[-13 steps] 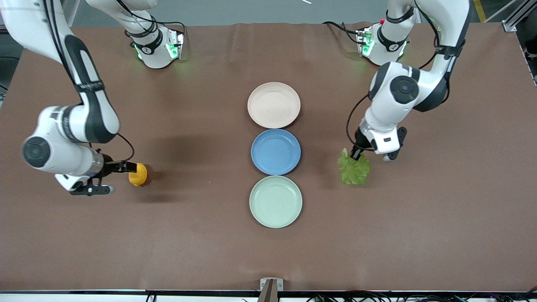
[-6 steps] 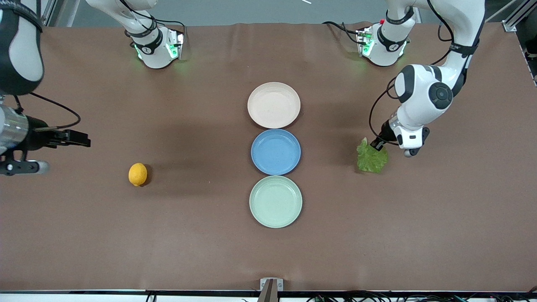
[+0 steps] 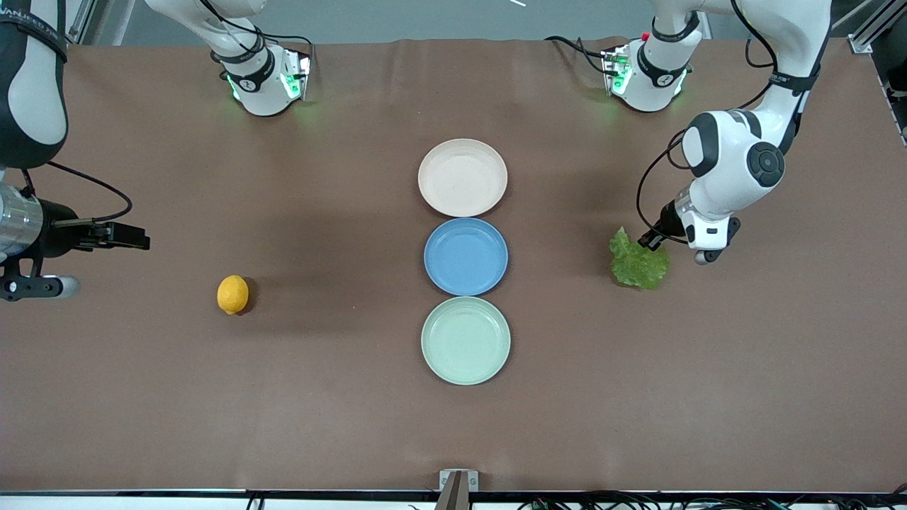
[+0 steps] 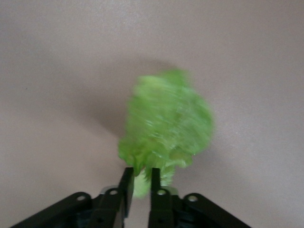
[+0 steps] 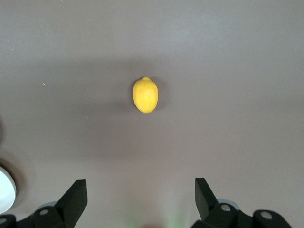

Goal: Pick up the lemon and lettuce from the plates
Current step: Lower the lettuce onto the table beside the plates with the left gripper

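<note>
The lemon [image 3: 232, 294] lies on the brown table toward the right arm's end, apart from the plates; it also shows in the right wrist view [image 5: 145, 95]. My right gripper [image 3: 140, 237] [image 5: 141, 190] is open and empty, up over the table's edge, clear of the lemon. My left gripper [image 3: 648, 241] is opening and letting go of the pale stem end of the lettuce [image 3: 639, 263], which is low over the table toward the left arm's end. In the left wrist view the lettuce [image 4: 166, 123] is dropping from the gripper [image 4: 139, 173]. The beige-pink plate [image 3: 462, 177] and mint green plate [image 3: 465, 340] are empty.
A blue plate [image 3: 465, 256] sits between the beige-pink and green plates in a line down the table's middle. The two arm bases stand along the table's back edge. The brown table [image 3: 340, 397] is open on both sides of the plates.
My right gripper has drawn back toward the right arm's end. My left gripper has carried the lettuce away from the plates toward the left arm's end.
</note>
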